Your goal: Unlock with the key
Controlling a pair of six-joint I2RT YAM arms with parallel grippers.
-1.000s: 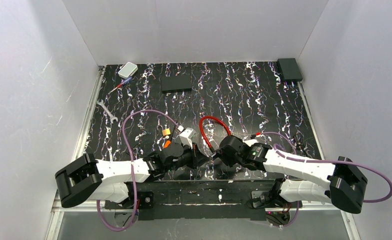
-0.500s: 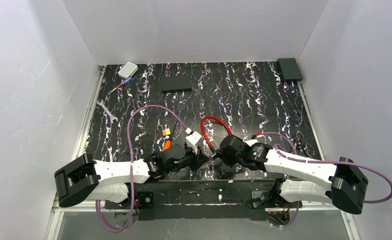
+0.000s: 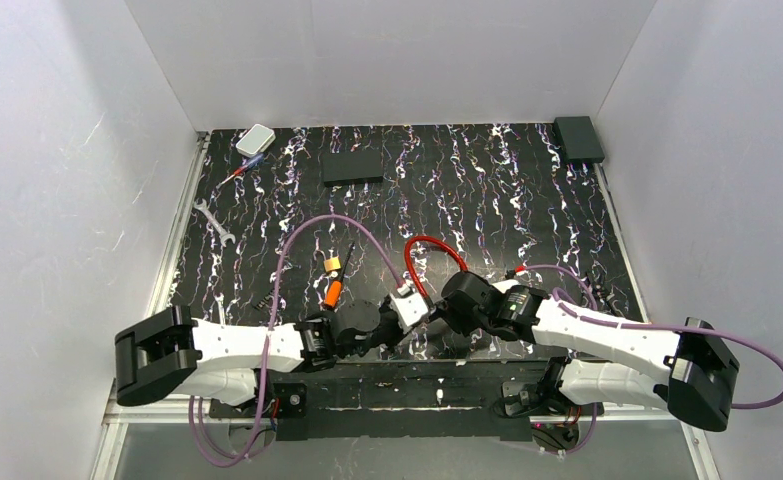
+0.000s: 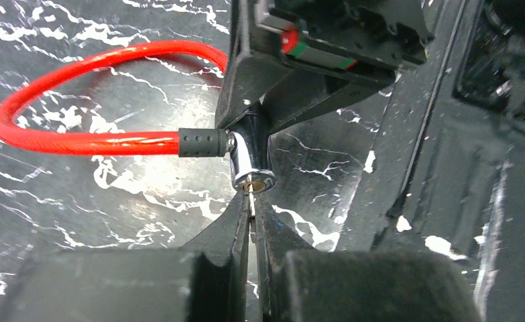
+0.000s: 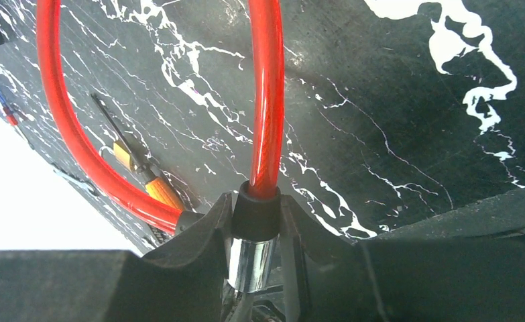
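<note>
My left gripper (image 4: 251,218) pinches the key (image 4: 252,200), its tip at the keyhole of the shiny lock (image 4: 249,157). My right gripper (image 5: 254,225) squeezes that lock. The key looks thin, light, stiff and slippery, so I would hold its flat end tight.

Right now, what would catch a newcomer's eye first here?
The red cable loop at the near centre of the table, its chrome lock barrel clamped in the right gripper. The left gripper pinches a thin key at the barrel's keyhole; an orange tool lies just left.
</note>
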